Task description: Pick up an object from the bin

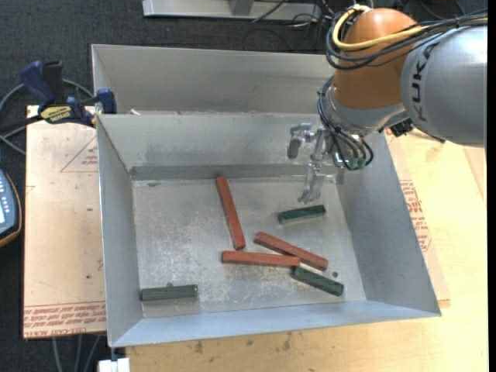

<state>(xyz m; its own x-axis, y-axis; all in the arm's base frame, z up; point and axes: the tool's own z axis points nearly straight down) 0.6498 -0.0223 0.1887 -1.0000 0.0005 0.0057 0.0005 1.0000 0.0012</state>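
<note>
The grey arm with orange wrist cover [372, 60] hangs over the grey metal bin [232, 138]. Its gripper [311, 198] stands just above a short, flat, dark green bar [302, 215], which lies on the floor at the right rear. Whether the gripper is wide or narrow, I cannot tell.

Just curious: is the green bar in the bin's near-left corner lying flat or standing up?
Lying flat: the green bar shows its full length, nothing propping it.
</note>
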